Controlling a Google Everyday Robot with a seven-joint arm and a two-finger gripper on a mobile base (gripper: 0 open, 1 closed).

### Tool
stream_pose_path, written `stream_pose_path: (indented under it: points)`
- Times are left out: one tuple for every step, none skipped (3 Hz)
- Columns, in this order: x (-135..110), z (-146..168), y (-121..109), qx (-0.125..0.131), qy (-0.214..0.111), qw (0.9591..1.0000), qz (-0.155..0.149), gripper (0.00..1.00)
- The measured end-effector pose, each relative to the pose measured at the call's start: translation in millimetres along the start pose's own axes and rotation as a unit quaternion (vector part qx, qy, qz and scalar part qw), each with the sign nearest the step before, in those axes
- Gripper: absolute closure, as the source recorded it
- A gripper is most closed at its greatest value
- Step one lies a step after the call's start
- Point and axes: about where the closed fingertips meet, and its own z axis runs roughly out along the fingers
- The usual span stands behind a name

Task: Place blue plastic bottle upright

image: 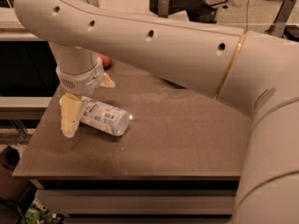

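Observation:
The blue plastic bottle (103,118) lies on its side on the brown table (177,134), near the left edge, its base toward the right. It is clear and ribbed with a pale label. My gripper (88,99) points down over its left end, which it hides. One cream finger (70,116) stands at the bottle's near left side. The other finger (107,81) shows behind the bottle. The jaws stand apart, on either side of the bottle's end, and the bottle rests on the table.
A reddish apple (105,59) sits on the table just behind my wrist. My large white arm (154,45) spans the top of the view. The table's left edge (35,134) is close to the gripper. Dark shelving stands to the left.

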Motion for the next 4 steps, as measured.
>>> stream_pose_path:
  points:
    - [3.2, 4.6, 1.5, 0.002, 0.006, 1.0, 0.006, 0.19]
    - [1.8, 4.0, 1.4, 0.003, 0.002, 1.0, 0.006, 0.43]
    - [0.9, 3.8, 1.5, 0.003, -0.001, 1.0, 0.006, 0.65]
    - [0.1, 3.5, 1.5, 0.004, -0.004, 1.0, 0.006, 0.88]
